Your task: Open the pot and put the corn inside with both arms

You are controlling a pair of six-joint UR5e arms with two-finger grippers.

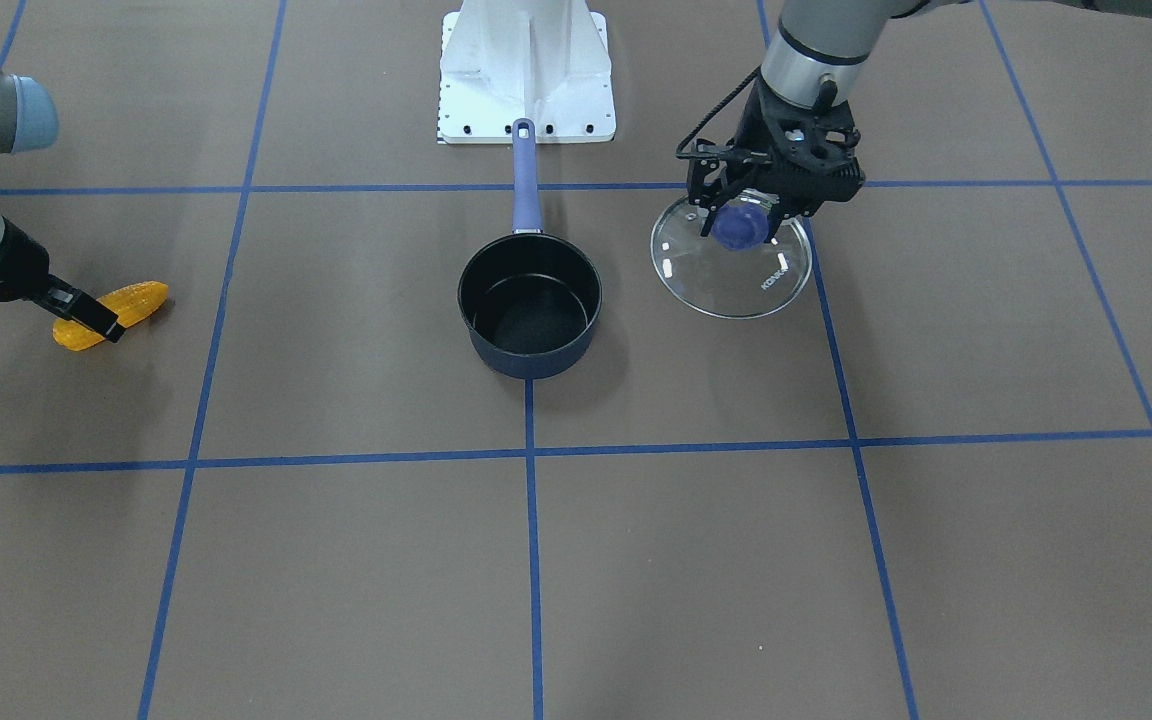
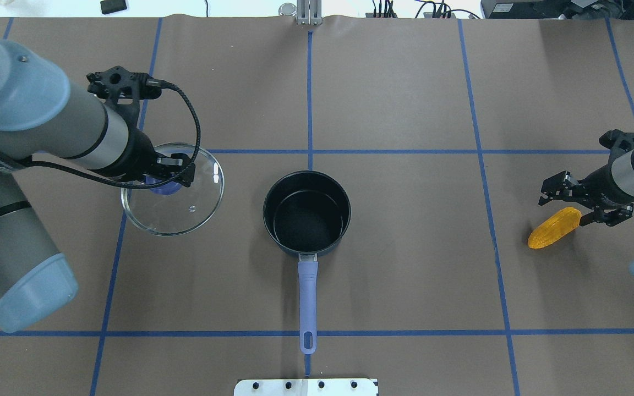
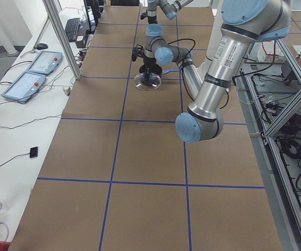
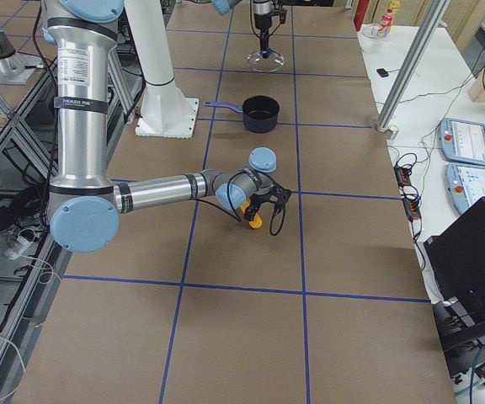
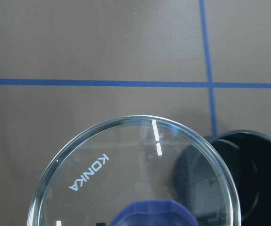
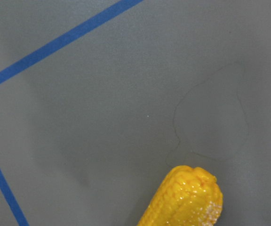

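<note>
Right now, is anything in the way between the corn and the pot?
Nothing visible. Only bare table lies between the corn and the open pot; the left gripper holds the glass lid on the pot's other side.

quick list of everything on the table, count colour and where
pot: 1, navy with lavender handle, table centre, uncovered and empty
corn: 1, orange-yellow, lying on the robot's right side
glass lid: 1, clear with blue knob, beside the pot, robot's left
base mount: 1, white, beyond the pot handle's end
table: 1, brown, blue tape grid
left pincer: 1, black, closed on the lid's knob
right pincer: 1, black, at the corn, grip unclear
</note>
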